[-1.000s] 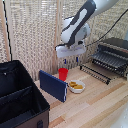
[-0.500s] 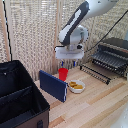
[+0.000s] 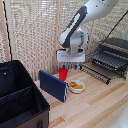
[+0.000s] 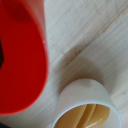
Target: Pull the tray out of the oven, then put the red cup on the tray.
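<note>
- Gripper (image 3: 67, 66) hangs over the cup (image 3: 63, 74); whether it grips the cup I cannot tell.
- Cup sits between blue book (image 3: 53, 85) and bowl (image 3: 76, 86).
- Tray (image 3: 107, 61) juts from oven (image 3: 116, 51), well apart.

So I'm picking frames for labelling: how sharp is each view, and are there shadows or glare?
Exterior view: soft and low in detail, evenly lit, no glare; the pincer hangs over the red cup. Wrist view: very close and blurred, the red cup smeared at its edges, the white bowl casting a soft shadow on the wooden table.
</note>
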Tool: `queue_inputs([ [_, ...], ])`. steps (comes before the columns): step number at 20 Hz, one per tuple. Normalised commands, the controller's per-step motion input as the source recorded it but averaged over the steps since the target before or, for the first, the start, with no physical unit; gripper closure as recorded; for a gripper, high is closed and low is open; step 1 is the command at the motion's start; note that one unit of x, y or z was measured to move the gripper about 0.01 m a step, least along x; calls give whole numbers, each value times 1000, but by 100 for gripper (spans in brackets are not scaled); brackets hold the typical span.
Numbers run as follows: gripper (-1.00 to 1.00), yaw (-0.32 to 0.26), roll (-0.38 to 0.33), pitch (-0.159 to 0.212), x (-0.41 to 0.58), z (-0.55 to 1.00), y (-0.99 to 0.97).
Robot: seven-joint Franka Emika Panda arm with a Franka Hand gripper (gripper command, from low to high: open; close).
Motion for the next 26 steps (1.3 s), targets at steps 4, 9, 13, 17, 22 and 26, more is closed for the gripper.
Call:
queue_inputs([
  [4,-100,2,-1,7,14,-292,-230],
  [9,100,38,43,0,0,-134,-106],
  [13,100,25,4,-9,-53,-42,0],
  [17,100,66,0,0,131,0,36],
  [22,100,0,-2,-59,151,7,59],
  [26,100,-14,0,-44,387,114,32],
])
